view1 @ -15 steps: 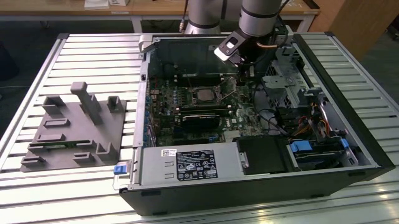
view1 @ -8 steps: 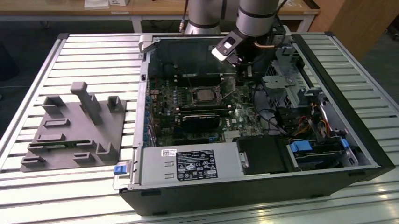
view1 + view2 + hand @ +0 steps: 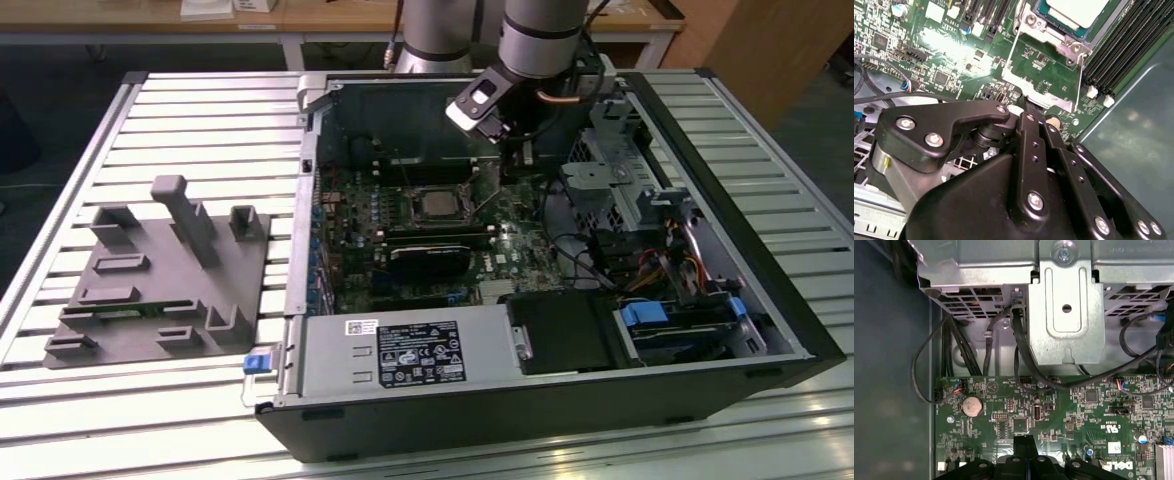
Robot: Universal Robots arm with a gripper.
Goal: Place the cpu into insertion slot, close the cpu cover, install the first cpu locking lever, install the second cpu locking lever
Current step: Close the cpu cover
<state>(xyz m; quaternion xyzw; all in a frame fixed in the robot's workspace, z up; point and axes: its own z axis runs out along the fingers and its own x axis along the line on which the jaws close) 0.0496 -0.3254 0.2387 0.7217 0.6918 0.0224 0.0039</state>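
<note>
Gripper: in the exterior view the gripper (image 3: 515,148) reaches down into the open case (image 3: 534,410), at about 1 o'clock from the cpu (image 3: 434,205).
Jaws: drawn together with no gap showing in both wrist views; nothing is seen between them. The tip sits right at the free edge of the cover (image 3: 1036,92); whether it touches that edge I cannot tell.
Cpu: lies flat in the slot (image 3: 1053,35), its silver top bare.
Cover: raised off the chip and hinged at the slot's rim, so the green board (image 3: 1004,410) shows through its cut-out.
Memory slots: the long black memory slots (image 3: 1124,50) run just beside the socket.
Board details: a coin cell (image 3: 972,405) sits on the board, with black cables (image 3: 1019,345) looping from it up to a grey metal bracket (image 3: 1066,305).
Case: lies on its side on a slatted table (image 3: 200,110).
Fixture: a grey fixture (image 3: 160,290) with posts rests on the table at 9 o'clock from the case, apart from it.
</note>
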